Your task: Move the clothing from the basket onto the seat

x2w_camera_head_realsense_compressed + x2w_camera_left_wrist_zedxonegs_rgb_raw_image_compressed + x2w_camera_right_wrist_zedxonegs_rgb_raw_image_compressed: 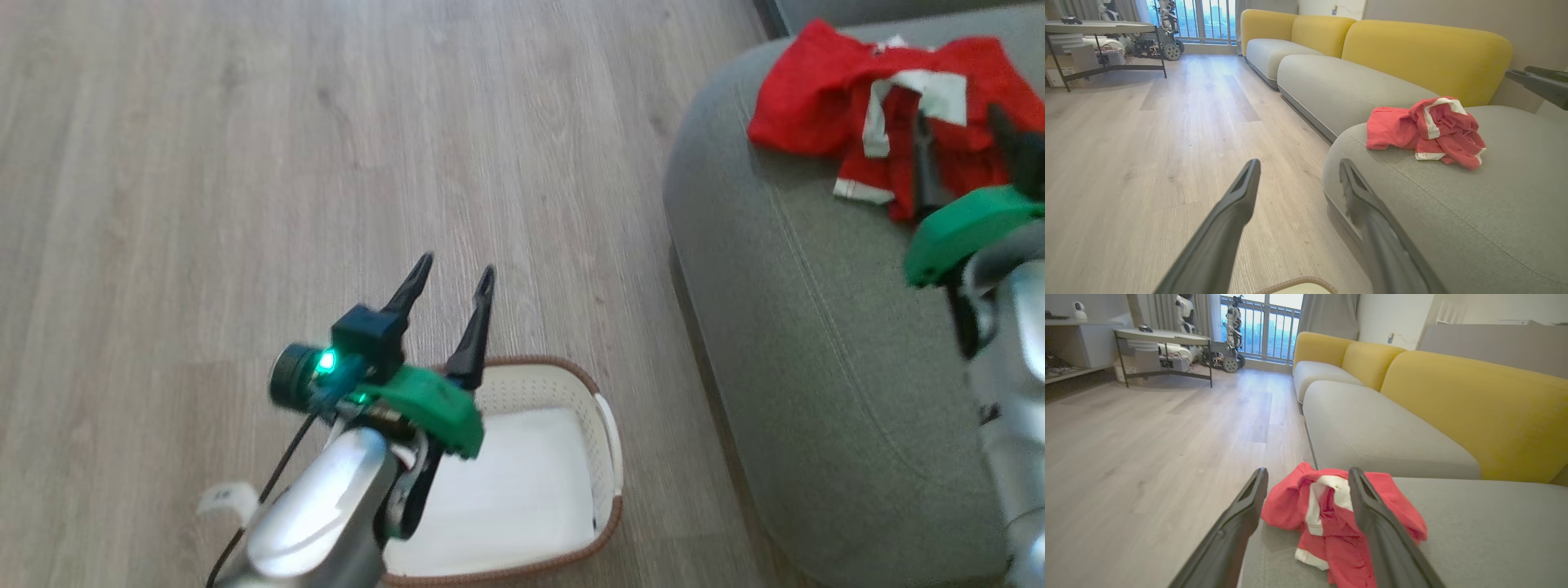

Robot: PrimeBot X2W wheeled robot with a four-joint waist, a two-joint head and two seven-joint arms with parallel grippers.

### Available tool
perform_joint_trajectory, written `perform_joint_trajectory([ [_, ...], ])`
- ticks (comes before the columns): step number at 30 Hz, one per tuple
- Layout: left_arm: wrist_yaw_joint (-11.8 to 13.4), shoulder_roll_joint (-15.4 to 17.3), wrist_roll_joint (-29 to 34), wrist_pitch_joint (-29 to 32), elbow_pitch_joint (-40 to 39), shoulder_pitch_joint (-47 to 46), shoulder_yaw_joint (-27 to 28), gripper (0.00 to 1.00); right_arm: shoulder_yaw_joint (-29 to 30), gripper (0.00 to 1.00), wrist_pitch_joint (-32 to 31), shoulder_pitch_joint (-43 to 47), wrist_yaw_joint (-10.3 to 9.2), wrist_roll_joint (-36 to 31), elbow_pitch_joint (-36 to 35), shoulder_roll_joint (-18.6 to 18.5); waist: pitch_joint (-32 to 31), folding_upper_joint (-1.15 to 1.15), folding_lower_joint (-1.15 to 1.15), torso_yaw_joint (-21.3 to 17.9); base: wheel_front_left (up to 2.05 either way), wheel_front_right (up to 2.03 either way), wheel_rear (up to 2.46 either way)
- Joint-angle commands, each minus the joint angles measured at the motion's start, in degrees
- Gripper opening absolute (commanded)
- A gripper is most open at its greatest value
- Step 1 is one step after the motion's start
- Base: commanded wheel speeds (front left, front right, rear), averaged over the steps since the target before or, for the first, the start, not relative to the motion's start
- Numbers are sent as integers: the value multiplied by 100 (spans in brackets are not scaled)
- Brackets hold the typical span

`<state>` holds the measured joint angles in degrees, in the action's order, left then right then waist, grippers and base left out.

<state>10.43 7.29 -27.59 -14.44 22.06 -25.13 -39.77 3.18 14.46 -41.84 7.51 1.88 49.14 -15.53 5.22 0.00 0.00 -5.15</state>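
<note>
The basket [606, 425] stands on the floor [245, 163], just left of the seat [784, 310] and near its front edge. The clothing [824, 90] lies in a heap on the seat, close to its rounded far-left corner. The left gripper [455, 266] hangs above the basket's far rim, fingers pointing out over the floor. The right gripper [962, 122] hangs over the seat, just in front of the clothing. Behind the seat, more sofa sections [1372, 428] run toward a window [1265, 326]; a table [1161, 335] stands left of them.
</note>
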Motion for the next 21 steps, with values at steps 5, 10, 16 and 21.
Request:
perform_joint_trajectory([
  [5,192,221,-110,-55,-335,405,625,100,-393,100,53,439,-2,262,-622,273,-456,0,0,258,0,0,0],
  [10,324,319,-95,-55,-597,879,994,100,-491,100,53,906,-2,379,-1047,441,-597,0,0,405,0,0,0],
  [16,574,494,118,-56,-906,1470,1458,100,-337,100,53,1688,-2,426,-1813,911,-702,0,0,566,0,0,0],
  [21,696,636,309,-56,-1034,1803,1632,100,-301,100,53,2108,-2,321,-2238,1091,-738,0,0,611,0,0,0],
])
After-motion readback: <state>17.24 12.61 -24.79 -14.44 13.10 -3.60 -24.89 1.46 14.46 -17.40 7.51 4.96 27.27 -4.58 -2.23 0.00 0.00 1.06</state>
